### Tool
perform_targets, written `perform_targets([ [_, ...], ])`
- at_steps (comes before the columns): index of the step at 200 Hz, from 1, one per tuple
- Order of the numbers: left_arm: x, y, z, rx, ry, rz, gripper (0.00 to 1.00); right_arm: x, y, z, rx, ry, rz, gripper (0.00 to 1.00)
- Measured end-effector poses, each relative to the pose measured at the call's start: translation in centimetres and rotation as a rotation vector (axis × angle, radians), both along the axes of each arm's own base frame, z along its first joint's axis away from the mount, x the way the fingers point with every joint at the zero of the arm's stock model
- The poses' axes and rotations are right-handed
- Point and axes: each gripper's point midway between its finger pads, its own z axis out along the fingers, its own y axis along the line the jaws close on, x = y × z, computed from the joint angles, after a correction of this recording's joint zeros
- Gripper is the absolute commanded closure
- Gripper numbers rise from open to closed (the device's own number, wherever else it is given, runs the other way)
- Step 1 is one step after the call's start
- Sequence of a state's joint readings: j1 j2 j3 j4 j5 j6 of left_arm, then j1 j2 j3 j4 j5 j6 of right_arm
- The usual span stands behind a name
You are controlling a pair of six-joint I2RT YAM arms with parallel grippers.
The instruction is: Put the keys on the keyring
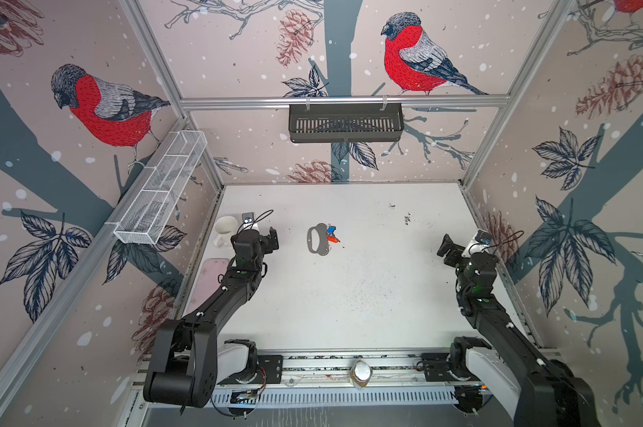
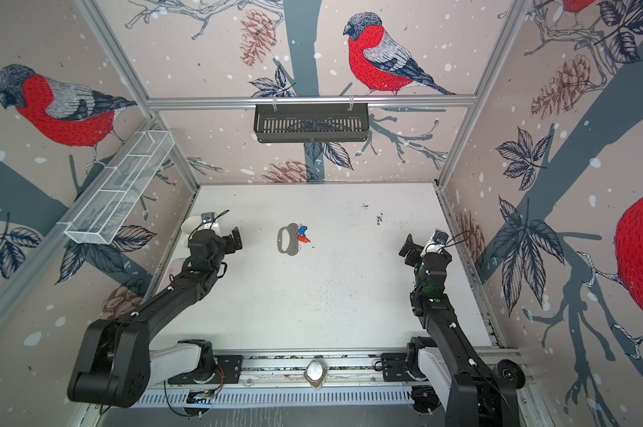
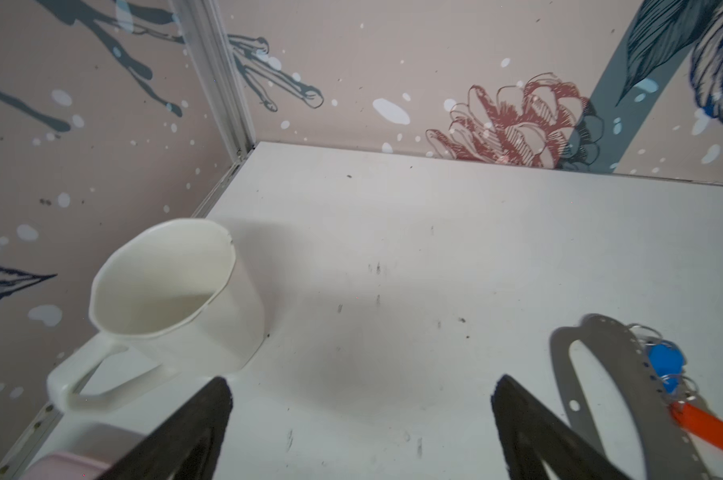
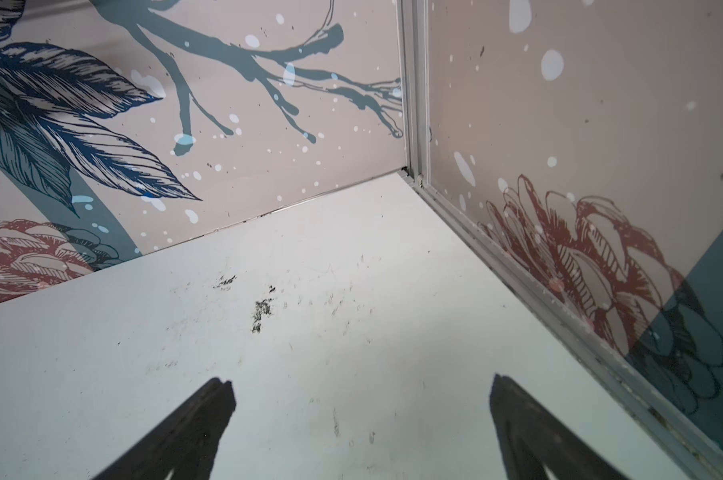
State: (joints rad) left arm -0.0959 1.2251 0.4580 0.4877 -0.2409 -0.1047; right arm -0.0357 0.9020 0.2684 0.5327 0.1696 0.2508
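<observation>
The keyring (image 1: 317,251) (image 2: 286,251), a flat dark-grey oblong holder with a long slot, lies on the white table left of centre. The keys (image 1: 332,234) (image 2: 302,235), with a blue and a red tag, lie against its right edge. In the left wrist view the keyring (image 3: 634,382) and the keys (image 3: 665,361) sit beside one finger, silver rings touching the holed edge. My left gripper (image 1: 274,239) (image 2: 236,240) (image 3: 362,386) is open and empty, left of the keyring. My right gripper (image 1: 445,247) (image 2: 408,247) (image 4: 360,382) is open and empty near the right wall.
A white mug (image 1: 224,225) (image 3: 177,299) stands by the left wall behind my left gripper. A pink flat object (image 1: 211,273) lies under the left arm. A white wire basket (image 1: 161,192) hangs on the left wall and a black basket (image 1: 344,122) on the back rail.
</observation>
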Motion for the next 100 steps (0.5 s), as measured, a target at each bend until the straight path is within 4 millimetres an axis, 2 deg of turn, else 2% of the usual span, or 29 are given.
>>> perform_targets([
  [17, -1.8, 0.6, -2.5, 0.025, -0.018, 0.007, 0.01, 0.3, -0.1, -0.1, -0.019, -0.005, -0.002, 0.01],
  [33, -3.2, 1.0, -3.8, 0.055, -0.065, 0.01, 0.02, 0.7, -0.1, -0.6, -0.025, 0.002, -0.002, 0.01],
  [45, -3.5, 1.1, -3.7, 0.069, -0.094, 0.01, 0.02, 0.9, -0.1, -1.1, -0.027, 0.01, 0.0, 0.01],
  [69, -3.1, 1.0, -1.9, 0.076, -0.209, 0.003, 0.01, 1.2, -0.1, -2.7, -0.037, 0.027, 0.004, 0.0],
  [100, -2.7, 0.8, -3.7, 0.088, -0.203, -0.013, 0.01, 1.6, 0.1, -5.1, -0.049, 0.047, 0.019, 0.0],
])
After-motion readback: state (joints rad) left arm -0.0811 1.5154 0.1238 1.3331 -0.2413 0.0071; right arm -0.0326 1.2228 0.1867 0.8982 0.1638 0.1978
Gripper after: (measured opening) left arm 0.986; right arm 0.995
